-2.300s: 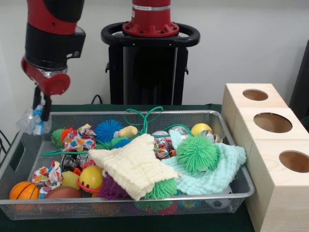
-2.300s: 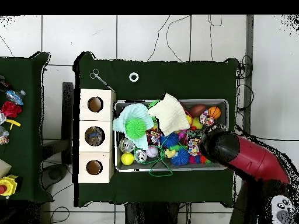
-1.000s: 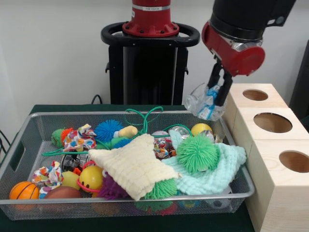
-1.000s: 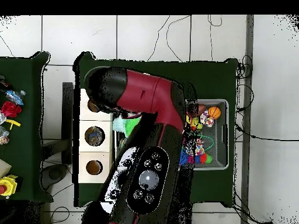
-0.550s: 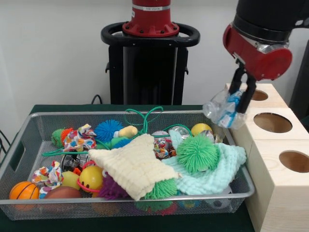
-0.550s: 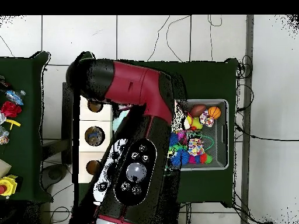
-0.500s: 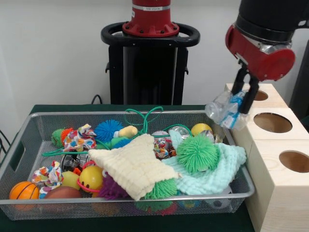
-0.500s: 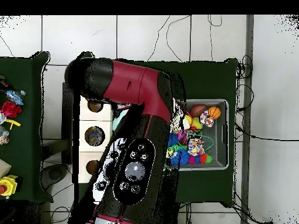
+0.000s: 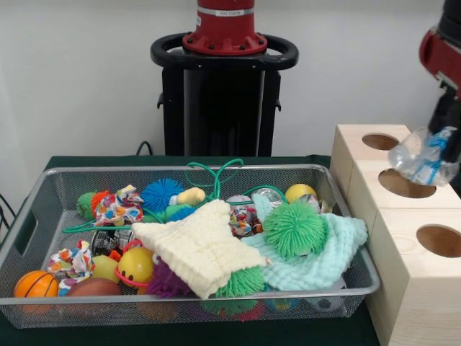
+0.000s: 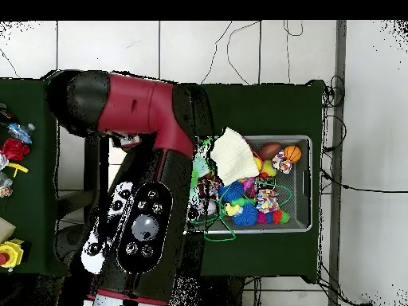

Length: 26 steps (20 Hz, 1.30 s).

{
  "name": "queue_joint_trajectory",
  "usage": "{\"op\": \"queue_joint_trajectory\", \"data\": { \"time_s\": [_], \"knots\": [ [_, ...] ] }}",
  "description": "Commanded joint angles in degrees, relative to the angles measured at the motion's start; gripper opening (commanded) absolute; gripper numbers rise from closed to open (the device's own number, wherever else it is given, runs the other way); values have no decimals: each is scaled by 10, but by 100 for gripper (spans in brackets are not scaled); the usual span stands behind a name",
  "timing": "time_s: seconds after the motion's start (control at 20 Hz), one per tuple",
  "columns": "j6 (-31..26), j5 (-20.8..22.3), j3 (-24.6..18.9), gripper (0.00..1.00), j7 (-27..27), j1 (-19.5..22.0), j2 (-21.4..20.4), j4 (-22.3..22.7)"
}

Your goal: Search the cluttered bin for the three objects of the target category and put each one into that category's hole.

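The wire mesh bin (image 9: 21,238) fills the table's left and middle, piled with toys and cloths. My gripper (image 9: 442,146) is at the right edge of the front view, shut on a crumpled clear plastic bottle (image 9: 423,158) with a blue label. It holds the bottle in the air over the wooden boxes, just above the middle box's hole (image 9: 407,182). In the overhead view my arm (image 10: 151,111) covers the boxes and the gripper. Only the bin's right part (image 10: 307,183) shows there.
Three pale wooden boxes stand in a row right of the bin, each with a round hole (image 9: 381,141). In the bin lie a cream cloth (image 9: 202,245), a mint cloth (image 9: 328,252), a green fuzzy ball (image 9: 294,229) and a small basketball (image 9: 36,283).
My gripper has carried the bottle from the bin's left end across to the right, and now holds it over the middle box. The bin's contents have not moved.
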<state>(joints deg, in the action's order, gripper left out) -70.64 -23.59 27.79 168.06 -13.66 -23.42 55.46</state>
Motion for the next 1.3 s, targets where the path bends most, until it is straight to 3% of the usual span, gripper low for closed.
{"op": "queue_joint_trajectory", "data": {
  "time_s": [0.05, 0.5, 0.9, 1.3],
  "knots": [
    [-34, -29, -16, 0, 192, -34, -20, 60],
    [78, -17, -15, 0, 136, -60, -63, 193],
    [164, 13, -16, 0, 83, -68, -78, 274],
    [286, 40, -41, 0, 18, -51, -94, 359]
  ]
}}
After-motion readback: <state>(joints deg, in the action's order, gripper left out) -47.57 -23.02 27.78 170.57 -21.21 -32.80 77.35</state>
